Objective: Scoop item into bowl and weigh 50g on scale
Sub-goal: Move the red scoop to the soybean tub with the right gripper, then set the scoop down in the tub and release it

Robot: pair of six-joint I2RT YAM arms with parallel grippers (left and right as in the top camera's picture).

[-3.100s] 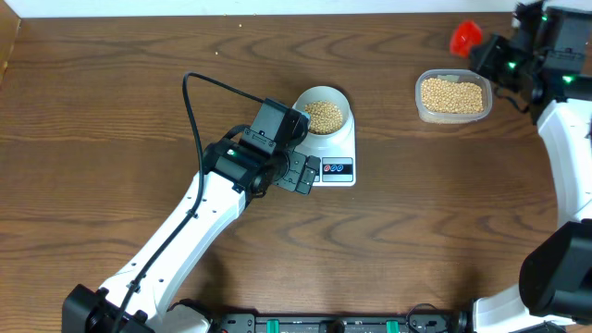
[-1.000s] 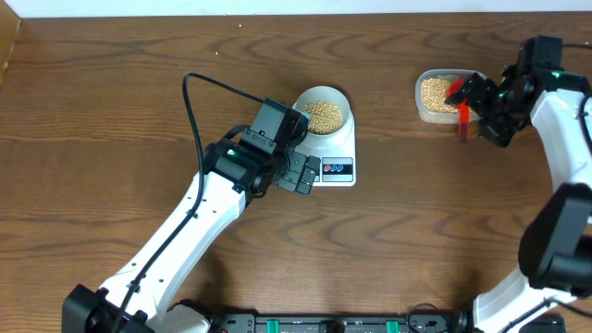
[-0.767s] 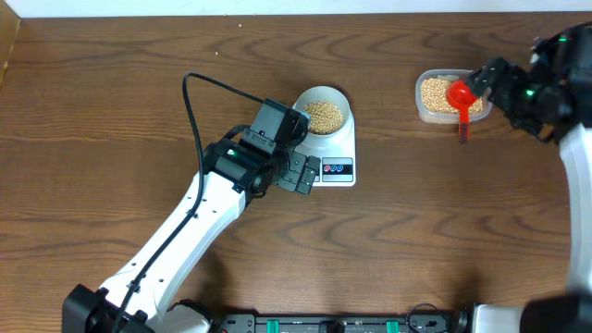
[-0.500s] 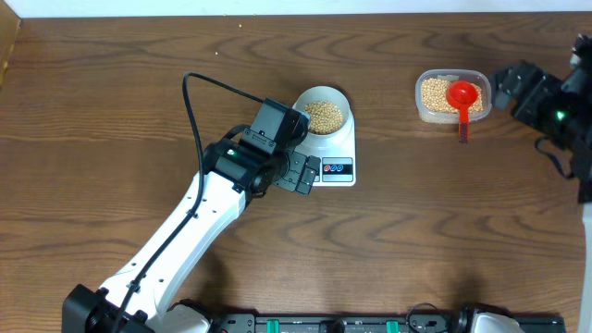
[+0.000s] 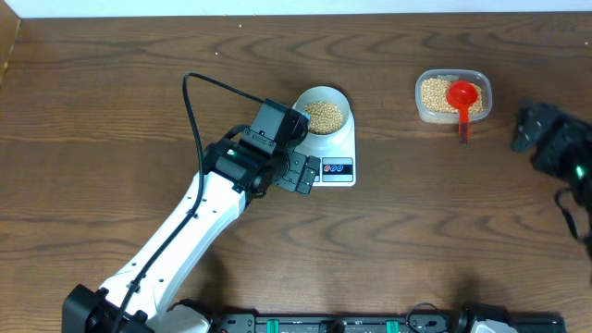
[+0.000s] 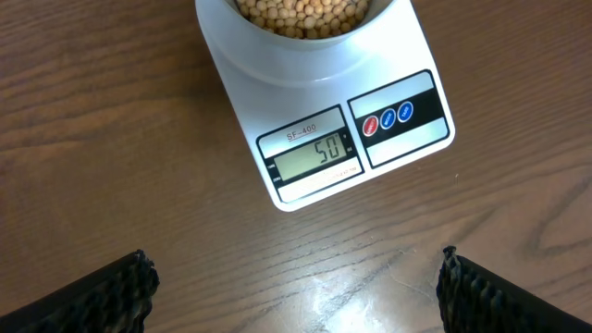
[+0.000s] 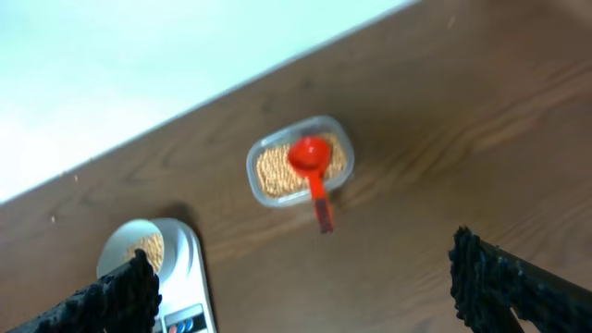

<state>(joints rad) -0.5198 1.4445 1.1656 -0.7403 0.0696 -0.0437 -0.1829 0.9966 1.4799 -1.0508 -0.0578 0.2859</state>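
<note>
The pale bowl [image 5: 324, 91] of tan beans [image 5: 324, 115] stands on the white scale [image 5: 344, 141] at the table's middle. In the left wrist view the scale [image 6: 250, 111] shows 50 on its display, with the bowl [image 6: 296, 60] and beans [image 6: 301, 11] above it. My left gripper [image 5: 301, 173] hangs open at the scale's front left corner, holding nothing [image 6: 296, 296]. My right gripper [image 5: 524, 127] is open and empty near the right edge, apart from everything [image 7: 305, 287].
A clear plastic tub [image 5: 450, 117] of more beans sits at the back right. A red scoop [image 5: 462, 97] rests in it, its handle sticking out over the front rim. The right wrist view shows the tub [image 7: 264, 148] and scoop [image 7: 313, 166] ahead.
My right gripper has let go of the red scoop, left it lying in the tub, and drawn back to the right and toward the front. The left arm has not moved.
</note>
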